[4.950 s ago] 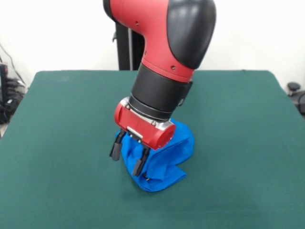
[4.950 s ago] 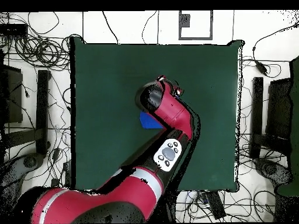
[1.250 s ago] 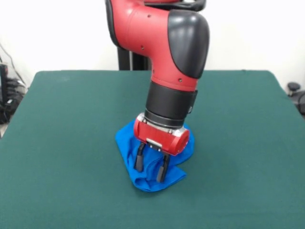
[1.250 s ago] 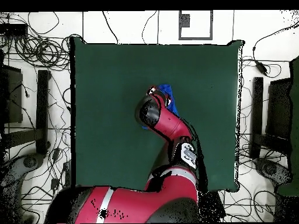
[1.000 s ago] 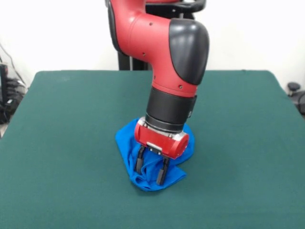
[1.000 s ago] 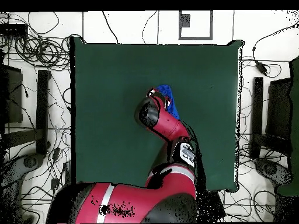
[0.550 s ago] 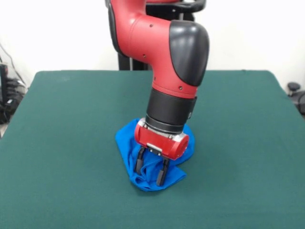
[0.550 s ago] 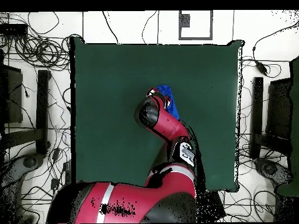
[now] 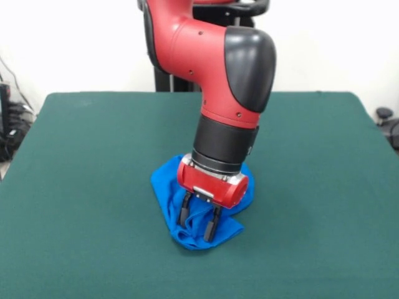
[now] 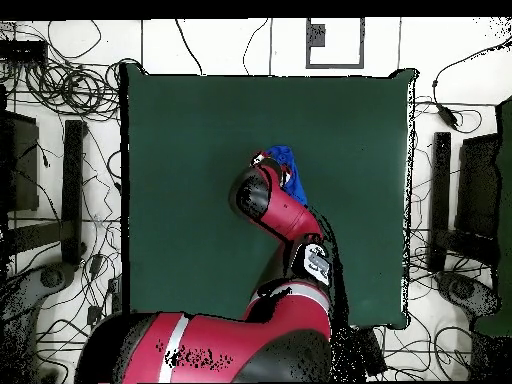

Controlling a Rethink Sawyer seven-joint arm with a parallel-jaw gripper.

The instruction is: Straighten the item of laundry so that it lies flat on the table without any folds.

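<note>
Soft cloth shirt, matt felt table

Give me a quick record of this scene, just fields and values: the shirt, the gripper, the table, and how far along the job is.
item: blue T-shirt, bunched in a crumpled heap, print not visible
gripper: pointing down, fingers apart, tips down in the cloth folds
contact: tips look to touch the fabric; no grasp visible
table: dark green top, shirt near the middle
task state: shirt not yet flat

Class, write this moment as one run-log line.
gripper: open, down on shirt | blue shirt: crumpled, folded | green table | flattening: not done
</note>
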